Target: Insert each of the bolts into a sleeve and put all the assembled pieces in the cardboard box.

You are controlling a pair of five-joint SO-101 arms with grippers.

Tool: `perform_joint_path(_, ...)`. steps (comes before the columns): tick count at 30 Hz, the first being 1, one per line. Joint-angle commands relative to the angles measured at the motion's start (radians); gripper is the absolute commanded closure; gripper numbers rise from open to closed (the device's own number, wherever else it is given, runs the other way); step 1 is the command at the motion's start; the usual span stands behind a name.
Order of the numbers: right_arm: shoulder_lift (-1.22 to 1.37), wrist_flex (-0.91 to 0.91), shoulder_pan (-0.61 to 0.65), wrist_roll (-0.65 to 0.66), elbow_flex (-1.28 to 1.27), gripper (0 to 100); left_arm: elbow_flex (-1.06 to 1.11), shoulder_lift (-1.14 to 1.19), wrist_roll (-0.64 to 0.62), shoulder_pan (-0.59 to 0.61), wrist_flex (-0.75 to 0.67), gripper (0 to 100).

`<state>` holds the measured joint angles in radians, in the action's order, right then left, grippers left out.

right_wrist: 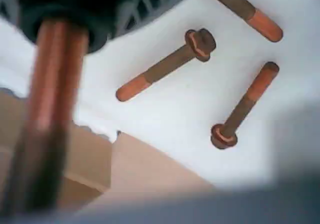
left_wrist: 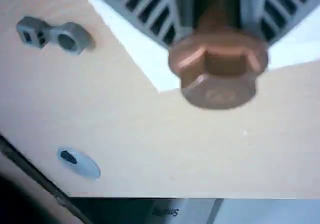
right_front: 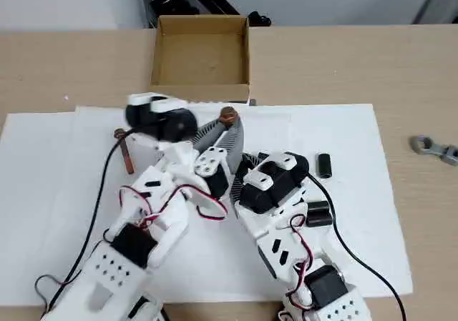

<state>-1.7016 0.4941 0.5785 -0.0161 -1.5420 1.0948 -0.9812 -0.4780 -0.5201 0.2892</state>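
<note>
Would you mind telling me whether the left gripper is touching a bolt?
Touching. The left wrist view shows the left gripper shut on the bolt, ribbed fingers pressed against both sides of its shaft.

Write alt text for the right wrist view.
A copper bolt stands close to the camera, its shank running into a black sleeve. Beyond it, three loose bolts lie apart from one another on a white sheet.

Both arms lean inward; left gripper (right_front: 226, 129) closed, right gripper (right_front: 242, 161) just beside.
</note>
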Motion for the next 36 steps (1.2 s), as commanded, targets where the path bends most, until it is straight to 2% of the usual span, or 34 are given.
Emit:
perform_joint_path(1,-0.013,-0.019,-0.005,-0.008,0.058,99.7,-0.019,0.032,-0.011,0.003,-0.046,99)
perform_joint_path(7,-0.013,-0.019,-0.005,-0.006,0.058,99.7,-0.013,0.032,-0.011,0.005,-0.041,99)
perform_joint_path(14,-0.013,-0.019,-0.005,-0.006,0.058,99.7,-0.021,0.032,-0.005,-0.003,0.074,99)
perform_joint_path(22,-0.013,-0.019,-0.005,-0.006,0.06,99.7,-0.077,0.032,0.058,-0.109,0.19,99)
perform_joint_path(27,-0.013,-0.019,-0.007,-0.005,0.06,99.7,-0.077,0.032,0.031,-0.094,0.215,87)
perform_joint_path(36,-0.005,-0.019,-0.024,-0.005,0.075,99.7,-0.185,0.032,0.046,-0.083,0.427,84)
